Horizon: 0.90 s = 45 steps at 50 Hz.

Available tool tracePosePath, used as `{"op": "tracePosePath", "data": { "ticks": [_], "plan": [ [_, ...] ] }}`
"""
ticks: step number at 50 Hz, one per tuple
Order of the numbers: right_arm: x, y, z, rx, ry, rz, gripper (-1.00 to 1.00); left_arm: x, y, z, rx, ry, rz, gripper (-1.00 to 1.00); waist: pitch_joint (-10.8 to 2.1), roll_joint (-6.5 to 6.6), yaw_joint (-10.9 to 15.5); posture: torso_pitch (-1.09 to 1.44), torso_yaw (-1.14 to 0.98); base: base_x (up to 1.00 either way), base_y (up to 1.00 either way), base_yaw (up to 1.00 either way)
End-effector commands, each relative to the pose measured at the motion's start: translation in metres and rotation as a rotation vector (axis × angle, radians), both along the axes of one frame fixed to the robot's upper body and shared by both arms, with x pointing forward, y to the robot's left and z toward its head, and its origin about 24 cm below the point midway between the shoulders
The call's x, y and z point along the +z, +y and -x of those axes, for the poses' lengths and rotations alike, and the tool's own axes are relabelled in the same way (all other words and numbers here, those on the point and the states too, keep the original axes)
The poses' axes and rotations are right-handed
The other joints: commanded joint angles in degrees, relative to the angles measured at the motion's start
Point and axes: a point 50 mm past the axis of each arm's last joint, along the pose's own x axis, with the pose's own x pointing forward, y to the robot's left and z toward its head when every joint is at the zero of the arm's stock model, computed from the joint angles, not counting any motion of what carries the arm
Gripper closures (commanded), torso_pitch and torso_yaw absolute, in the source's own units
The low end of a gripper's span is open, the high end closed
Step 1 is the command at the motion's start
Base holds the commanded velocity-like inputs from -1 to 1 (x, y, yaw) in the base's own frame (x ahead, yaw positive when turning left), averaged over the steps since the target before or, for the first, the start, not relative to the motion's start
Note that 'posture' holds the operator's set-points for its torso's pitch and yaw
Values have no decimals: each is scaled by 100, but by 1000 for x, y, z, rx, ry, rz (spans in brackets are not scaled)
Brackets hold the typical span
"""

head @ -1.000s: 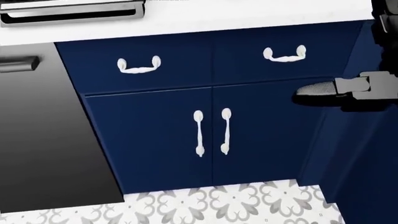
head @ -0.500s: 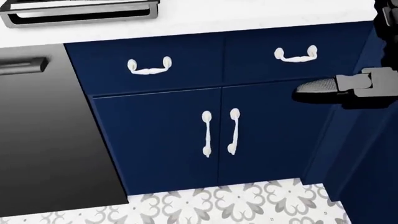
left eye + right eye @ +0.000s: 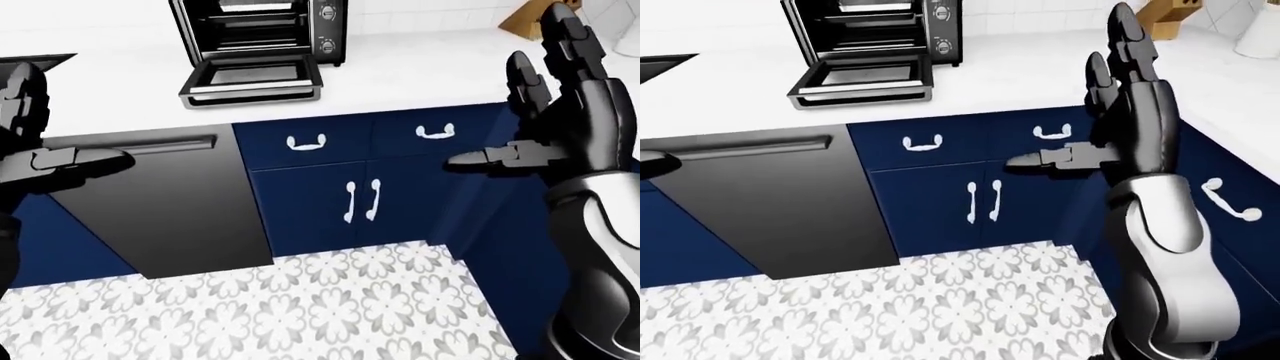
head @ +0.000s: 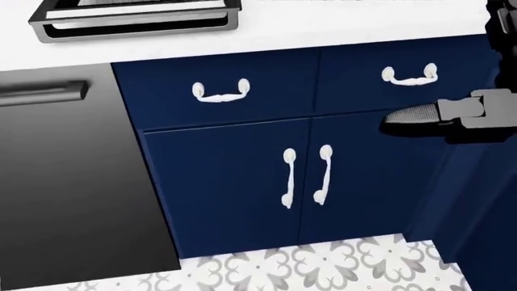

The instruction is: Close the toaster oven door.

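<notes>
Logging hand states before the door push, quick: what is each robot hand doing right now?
Left robot hand: open, holding nothing.
Right robot hand: open, fingers up, thumb out, holding nothing.

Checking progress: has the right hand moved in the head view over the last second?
No. The right hand keeps its spot; the drawer handles slid rightward, so the camera moved.

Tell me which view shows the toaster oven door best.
Left-eye view: the whole toaster oven door shows, folded down open on the counter below the oven cavity. Right-eye view shows nearly the same. Head view catches only the door's edge at its top.
</notes>
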Motion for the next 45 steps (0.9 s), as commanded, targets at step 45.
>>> {"op": "tracePosePath", "data": {
  "ticks": [45],
  "plan": [
    [9, 1, 5, -4, -52, 14, -100, 13, -2, 5, -5, -68, -31, -100, -101, 527, -10, 0, 0, 14, 9, 0]
  ]
}}
